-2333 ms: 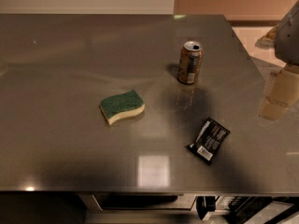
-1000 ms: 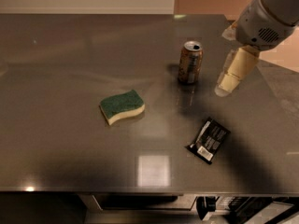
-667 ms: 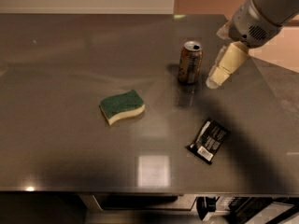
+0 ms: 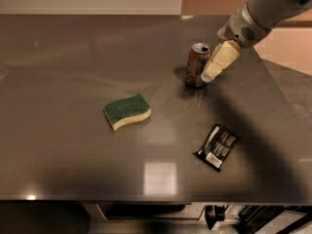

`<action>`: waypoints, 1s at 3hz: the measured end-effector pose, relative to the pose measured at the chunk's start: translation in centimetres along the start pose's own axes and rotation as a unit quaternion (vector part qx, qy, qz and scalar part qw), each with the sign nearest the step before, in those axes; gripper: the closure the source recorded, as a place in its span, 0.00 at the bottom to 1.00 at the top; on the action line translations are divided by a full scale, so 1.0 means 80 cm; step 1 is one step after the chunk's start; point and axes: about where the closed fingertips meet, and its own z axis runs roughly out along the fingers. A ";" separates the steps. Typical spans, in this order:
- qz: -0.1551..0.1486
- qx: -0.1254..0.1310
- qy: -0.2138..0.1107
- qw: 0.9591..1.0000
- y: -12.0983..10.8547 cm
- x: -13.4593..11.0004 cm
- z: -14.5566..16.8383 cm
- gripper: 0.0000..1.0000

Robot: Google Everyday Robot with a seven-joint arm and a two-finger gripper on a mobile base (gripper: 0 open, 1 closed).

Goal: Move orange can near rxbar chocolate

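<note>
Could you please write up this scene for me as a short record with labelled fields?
surface: grey metal table
orange can: upright, toward the far right part of the table
gripper: close beside the can, on its right in the camera view; contact unclear
rxbar chocolate: lying flat nearer the front edge, apart from the can
sponge: green and yellow, left of both
task state: can not yet near the bar

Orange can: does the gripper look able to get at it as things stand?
Probably yes. The gripper hangs just beside the can, level with its side, with nothing between them. The sponge and the bar lie well clear, nearer the front edge of the table.
</note>
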 end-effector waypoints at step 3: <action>0.020 -0.014 -0.014 1.000 -0.032 -0.017 0.047 0.18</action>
